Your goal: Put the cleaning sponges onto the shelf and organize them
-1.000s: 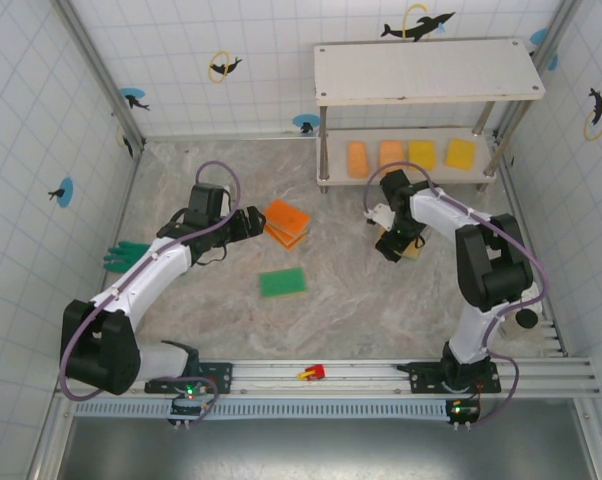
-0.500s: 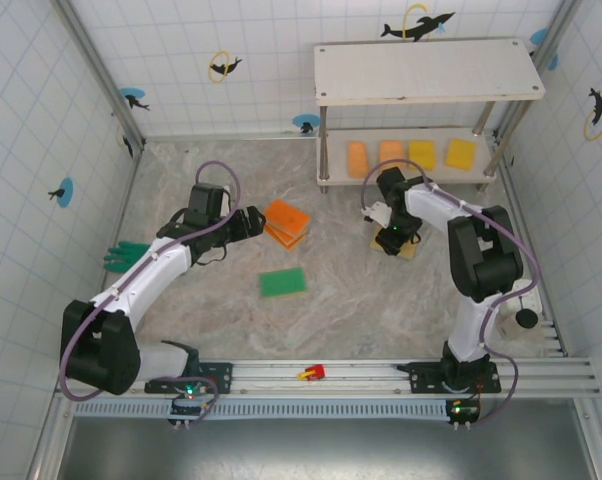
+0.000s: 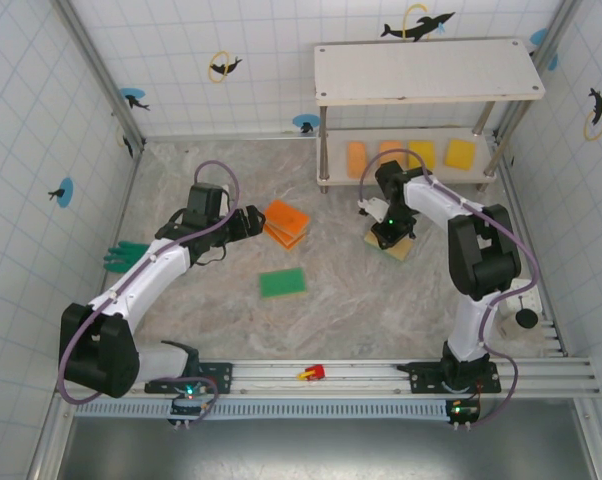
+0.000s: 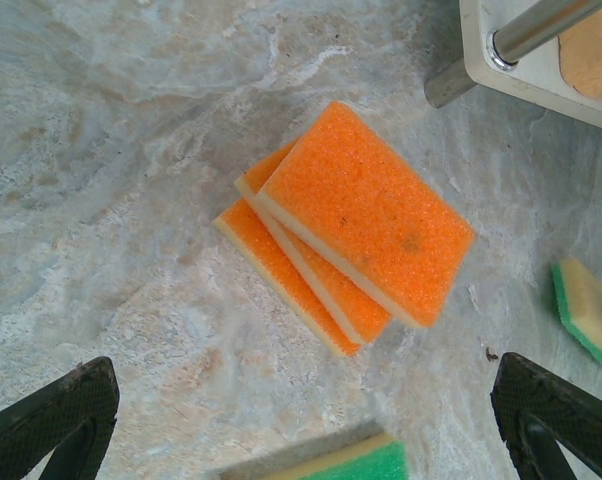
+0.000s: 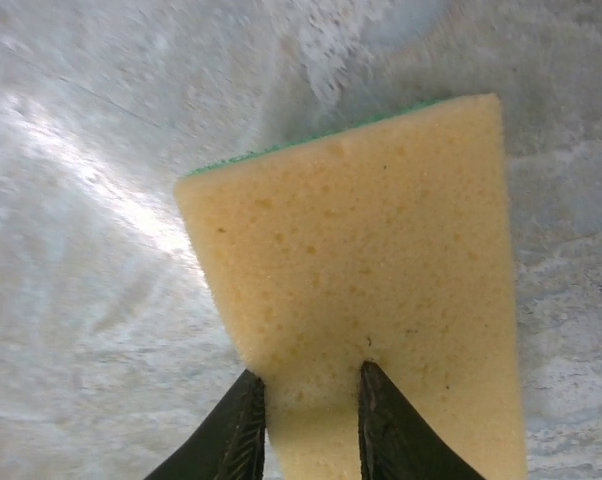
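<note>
Right claw [image 5: 309, 395] is pinched narrow on the yellow sponge [image 5: 381, 250], green face down, on the table [image 3: 231, 320] at 3 o'clock from centre. Grasp step. Next, I'd say: lift it and carry it toward 12 o'clock onto the shelf [image 3: 426, 72], lower board. Left claw [image 4: 301, 420] hangs wide over the orange sponges [image 4: 366, 210].

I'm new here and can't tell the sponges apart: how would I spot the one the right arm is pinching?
Find the two-tier off-white shelf at the back right. Just in front of it, on the marble table, the right gripper pinches a pale yellow foam sponge with a green underside. The stacked orange sponges and the green-topped sponge further left differ: this one shows yellow.
</note>
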Motion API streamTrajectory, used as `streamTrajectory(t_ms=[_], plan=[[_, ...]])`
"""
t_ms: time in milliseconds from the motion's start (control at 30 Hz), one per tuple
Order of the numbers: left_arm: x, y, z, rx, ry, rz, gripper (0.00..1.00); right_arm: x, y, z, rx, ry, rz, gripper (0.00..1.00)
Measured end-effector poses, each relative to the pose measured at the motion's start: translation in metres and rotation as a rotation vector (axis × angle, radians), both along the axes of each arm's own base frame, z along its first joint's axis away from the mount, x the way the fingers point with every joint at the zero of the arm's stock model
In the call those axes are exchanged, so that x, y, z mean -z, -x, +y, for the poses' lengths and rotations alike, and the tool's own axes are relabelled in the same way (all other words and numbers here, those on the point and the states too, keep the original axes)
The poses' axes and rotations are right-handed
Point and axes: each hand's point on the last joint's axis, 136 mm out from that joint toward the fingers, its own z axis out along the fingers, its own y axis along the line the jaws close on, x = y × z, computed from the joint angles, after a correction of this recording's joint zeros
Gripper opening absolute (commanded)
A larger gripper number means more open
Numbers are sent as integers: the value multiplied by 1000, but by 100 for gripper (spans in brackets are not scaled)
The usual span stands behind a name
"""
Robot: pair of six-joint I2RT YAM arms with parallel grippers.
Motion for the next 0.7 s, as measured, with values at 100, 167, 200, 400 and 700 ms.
streamTrajectory(t_ms=[100, 167, 200, 400, 700], plan=[[0, 0, 0, 0, 0, 0, 97, -6, 3, 8, 8, -48, 25, 19], [0, 0, 0, 0, 0, 1, 97, -7, 8, 13, 12, -74, 50, 13], [1, 0, 0, 0, -1, 1, 97, -8, 11, 15, 15, -87, 65, 10], [2, 1, 0, -3, 0, 7, 97, -10, 26, 28, 45, -157, 171, 3], [2, 1, 1, -10, 6, 10, 97, -21, 46, 51, 72, -307, 306, 0]])
